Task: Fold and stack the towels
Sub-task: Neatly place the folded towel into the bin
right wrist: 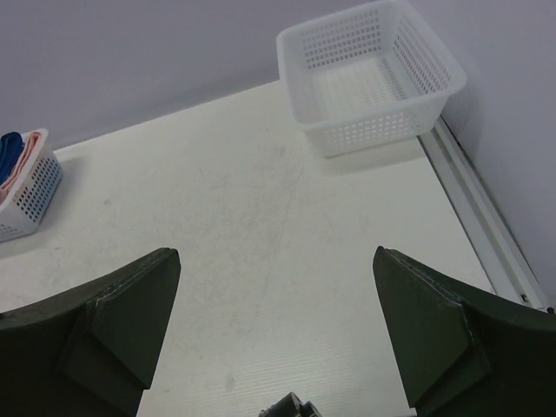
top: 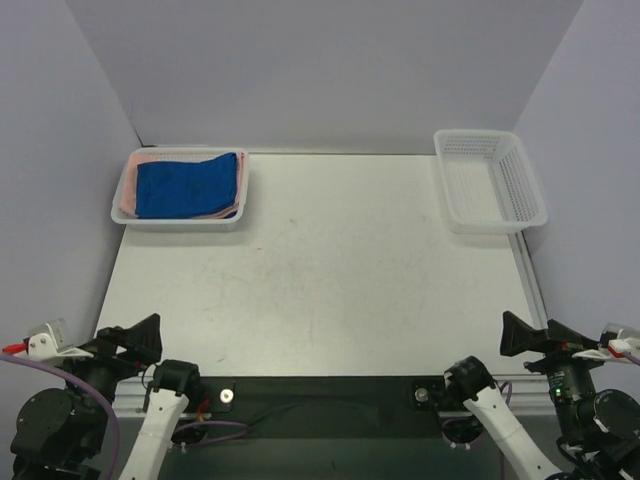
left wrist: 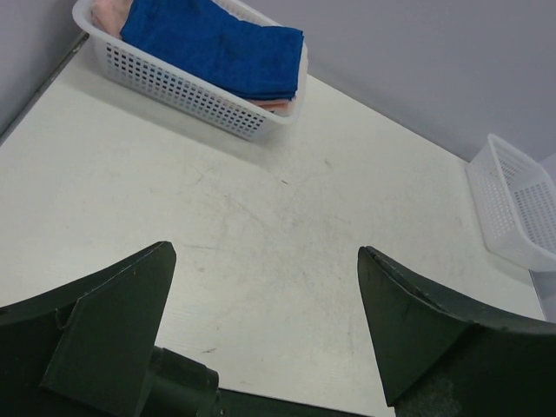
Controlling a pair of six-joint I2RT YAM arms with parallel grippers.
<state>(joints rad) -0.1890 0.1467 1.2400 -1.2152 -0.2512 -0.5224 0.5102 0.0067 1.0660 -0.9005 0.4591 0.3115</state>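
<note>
My arms sit at near bench [top: 320,290] edge: left end effector [top: 148,340], right end effector [top: 510,335] both wide, empty. Royal-blue terry towel [top: 188,185] over salmon-pink towel [top: 128,197] in white mesh plastic basket [top: 180,222], far left. Left arm nearer.

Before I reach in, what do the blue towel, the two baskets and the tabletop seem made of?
Blue towel: soft terry-like cloth, matte, nubby pile, folded layers. Left basket and right basket: likely white moulded plastic, faint sheen, perforated walls. Tabletop: hard white board, matte, scuffed; exact material unclear.
</note>
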